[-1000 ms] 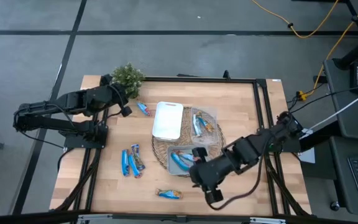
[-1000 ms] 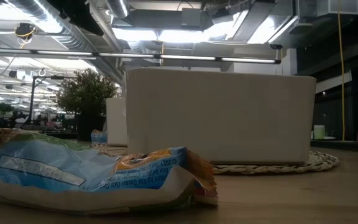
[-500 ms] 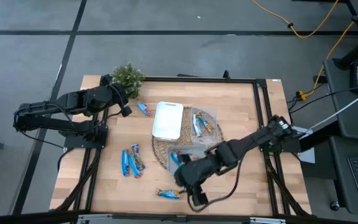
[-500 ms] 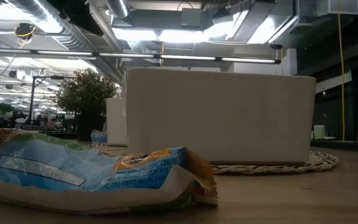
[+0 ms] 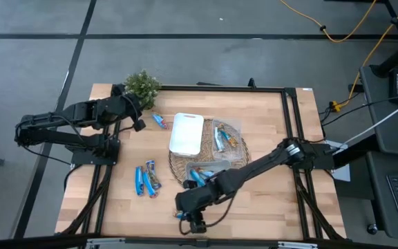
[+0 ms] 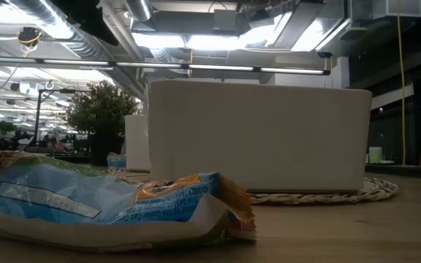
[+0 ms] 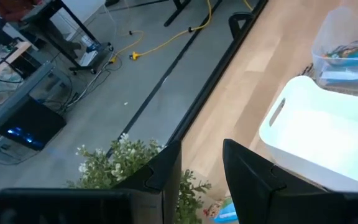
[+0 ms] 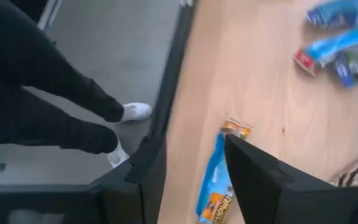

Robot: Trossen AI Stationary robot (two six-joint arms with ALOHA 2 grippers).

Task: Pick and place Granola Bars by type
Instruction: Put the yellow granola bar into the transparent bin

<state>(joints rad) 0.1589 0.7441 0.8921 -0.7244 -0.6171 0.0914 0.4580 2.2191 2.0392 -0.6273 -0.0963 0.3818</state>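
Over the table's near edge, my right gripper (image 5: 191, 213) (image 8: 194, 186) is open. One granola bar (image 8: 218, 180), blue with orange ends, lies flat on the wood below, between the fingers and apart from them; the gripper hides most of it in the high view. The low view shows this bar (image 6: 108, 204) close up. Several blue bars (image 5: 147, 178) lie left of the mat, and one (image 5: 159, 121) sits near the plant. More bars fill two clear containers (image 5: 223, 137) (image 5: 200, 173) on the woven mat. My left gripper (image 5: 138, 119) (image 7: 201, 171) waits open at the far left.
A white tray (image 5: 186, 133) (image 7: 316, 134) stands on the woven mat (image 5: 175, 166), beside the clear containers. A small potted plant (image 5: 142, 86) stands at the far left corner. A person's dark legs and white shoe (image 8: 132, 112) are on the floor by the near edge.
My right arm has stretched out, carrying its gripper from over the near clear container toward the table's left and near edge, until it is above the lone bar there. The bars have not moved.
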